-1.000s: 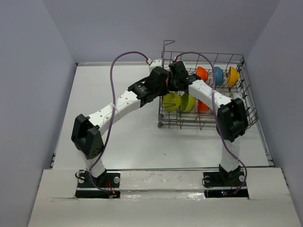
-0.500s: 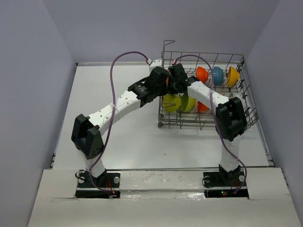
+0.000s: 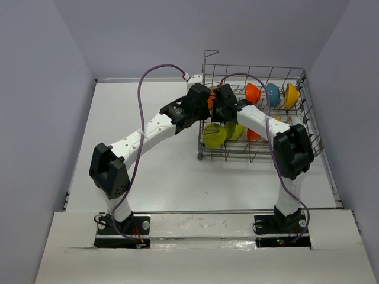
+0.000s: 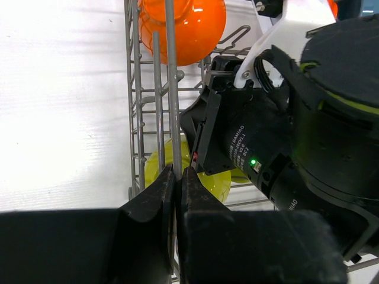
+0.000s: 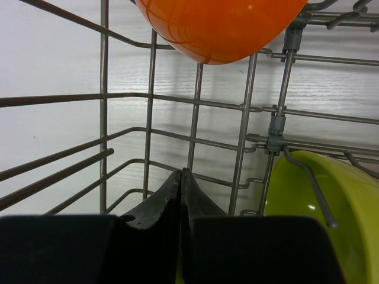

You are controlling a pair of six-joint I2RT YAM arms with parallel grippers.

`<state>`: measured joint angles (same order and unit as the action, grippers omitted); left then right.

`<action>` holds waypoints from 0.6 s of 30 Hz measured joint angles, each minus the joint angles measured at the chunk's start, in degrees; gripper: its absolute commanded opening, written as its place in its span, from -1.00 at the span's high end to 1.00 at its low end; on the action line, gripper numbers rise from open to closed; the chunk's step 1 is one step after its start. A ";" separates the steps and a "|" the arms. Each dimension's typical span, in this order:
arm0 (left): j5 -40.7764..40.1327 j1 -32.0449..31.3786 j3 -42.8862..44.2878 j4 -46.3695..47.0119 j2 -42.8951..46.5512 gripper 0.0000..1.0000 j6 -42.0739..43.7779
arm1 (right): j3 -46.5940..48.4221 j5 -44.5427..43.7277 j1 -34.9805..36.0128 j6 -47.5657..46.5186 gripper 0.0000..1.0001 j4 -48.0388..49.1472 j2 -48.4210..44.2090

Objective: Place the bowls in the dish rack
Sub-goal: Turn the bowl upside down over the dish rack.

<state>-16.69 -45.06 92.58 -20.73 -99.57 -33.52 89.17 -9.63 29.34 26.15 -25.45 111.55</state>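
Grey wire of the rack [image 3: 249, 157] sits pinched in the left gripper [image 4: 176, 177], the right gripper [image 5: 180, 183] is closed empty inside among the standing bowls [image 3: 214, 135], so any pull could shift the rack and topple them.

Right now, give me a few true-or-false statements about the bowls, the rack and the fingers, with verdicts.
1. The right fingers are shut with nothing between them. True.
2. A blue bowl stands in the dish rack. True.
3. Both lime green bowls lie outside the rack. False: the lime green bowls sit inside it, near its left end.
4. The left arm is far from the rack. False: the left fingers close on a wire of its left wall.
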 measured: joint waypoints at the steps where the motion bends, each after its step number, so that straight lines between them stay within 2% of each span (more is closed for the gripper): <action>1: 0.00 0.00 0.00 0.00 0.00 1.00 0.02 | -0.04 0.07 0.00 -0.02 0.87 0.00 -0.24; 18: -0.15 -0.09 0.00 0.00 0.00 1.00 0.00 | -3.06 1.29 0.00 -0.04 0.87 0.17 -2.49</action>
<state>-16.84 -45.15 92.58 -20.73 -99.57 -33.52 86.11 -8.34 29.34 26.11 -25.28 109.06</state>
